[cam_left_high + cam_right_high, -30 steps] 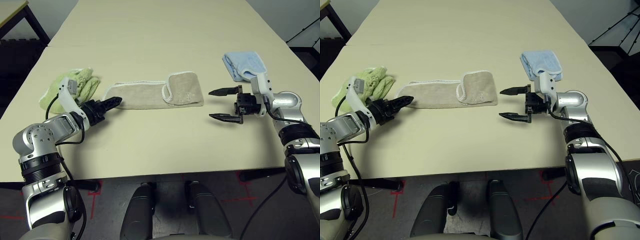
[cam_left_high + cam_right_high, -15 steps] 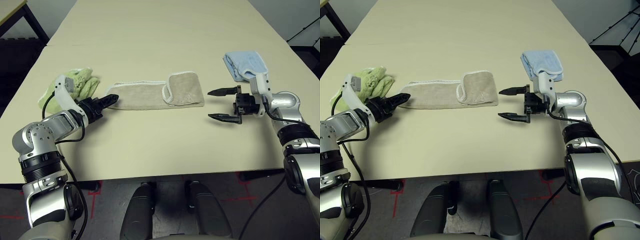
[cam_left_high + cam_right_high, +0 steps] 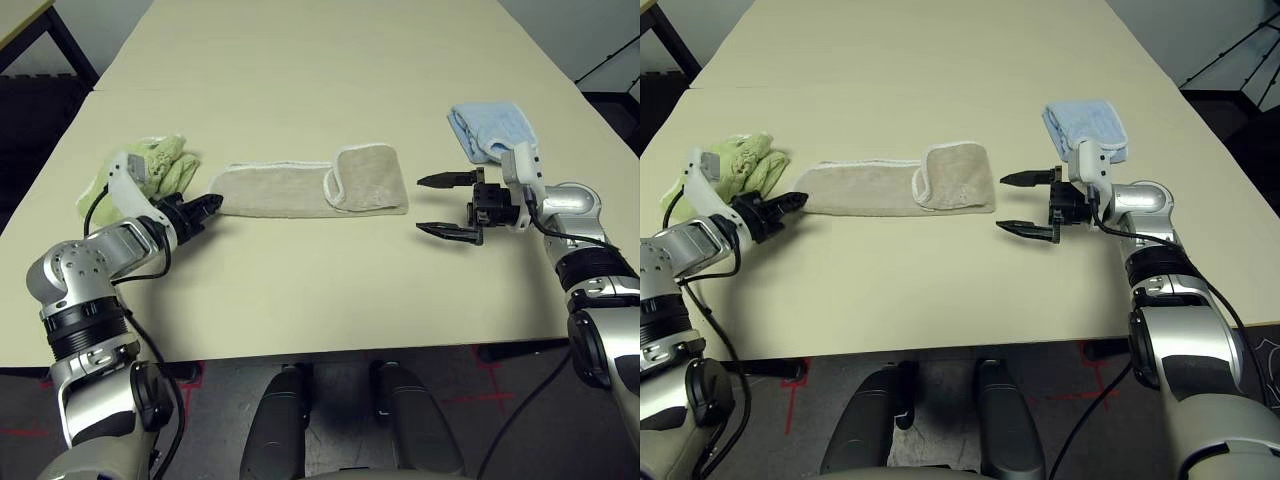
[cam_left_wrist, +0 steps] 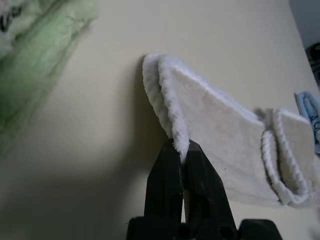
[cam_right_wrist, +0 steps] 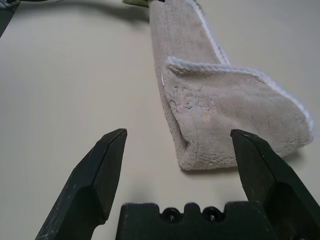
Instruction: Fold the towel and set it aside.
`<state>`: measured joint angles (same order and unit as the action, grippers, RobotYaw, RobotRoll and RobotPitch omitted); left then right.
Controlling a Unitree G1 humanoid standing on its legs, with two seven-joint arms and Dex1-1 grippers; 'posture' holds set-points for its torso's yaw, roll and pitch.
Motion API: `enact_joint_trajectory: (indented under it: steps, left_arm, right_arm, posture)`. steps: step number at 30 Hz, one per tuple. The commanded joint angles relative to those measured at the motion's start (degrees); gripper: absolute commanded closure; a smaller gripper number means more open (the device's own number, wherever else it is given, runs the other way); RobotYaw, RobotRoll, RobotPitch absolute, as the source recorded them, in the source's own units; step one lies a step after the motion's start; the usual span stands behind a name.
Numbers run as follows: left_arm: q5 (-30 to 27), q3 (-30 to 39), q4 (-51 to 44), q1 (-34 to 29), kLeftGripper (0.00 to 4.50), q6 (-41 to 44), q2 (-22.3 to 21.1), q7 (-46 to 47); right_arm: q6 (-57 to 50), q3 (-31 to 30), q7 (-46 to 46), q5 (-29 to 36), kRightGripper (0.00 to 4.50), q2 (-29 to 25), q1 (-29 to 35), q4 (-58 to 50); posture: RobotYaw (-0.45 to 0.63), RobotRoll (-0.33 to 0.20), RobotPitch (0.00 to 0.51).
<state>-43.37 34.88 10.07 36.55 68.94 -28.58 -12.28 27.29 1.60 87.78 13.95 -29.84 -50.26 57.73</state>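
The beige towel with white stitched edging lies flat across the middle of the table, its right end folded back over itself. My left gripper is shut on the towel's left end, pinching the white edge between its two fingers. My right gripper hovers a short way right of the towel's folded end, jaws wide open and empty, pointing at it.
A crumpled pale green cloth lies just behind my left gripper. A folded light blue cloth sits behind my right gripper. The table runs bare toward its front edge and far back.
My left gripper has slid left along the table to the towel's left end and shut on its edge. The right gripper has stayed put, open.
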Motion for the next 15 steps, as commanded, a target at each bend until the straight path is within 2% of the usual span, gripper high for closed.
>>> enact_joint_trajectory:
  steps: [1, 7, 15]
  left_arm:
    - [-0.07, 1.16, -1.21, -0.48, 4.48, -0.14, -1.70, 0.63]
    - [-2.06, 1.26, -6.33, -1.87, 4.48, 3.09, -3.71, -0.31]
    - [-6.52, 0.61, -14.37, -3.64, 4.48, 9.83, -3.09, -0.48]
  right_arm:
    - [-0.74, 0.91, -0.97, 0.21, 0.00, 0.00, 0.70, -0.95]
    - [-1.05, 0.84, -2.32, -0.26, 0.00, -0.05, 0.46, -0.50]
    - [-0.80, 0.59, -3.17, -0.82, 0.00, 0.07, -0.73, 0.47]
  posture:
    - [0.06, 0.000, 0.164]
    - [0.06, 0.000, 0.162]
    - [0.07, 0.000, 0.159]
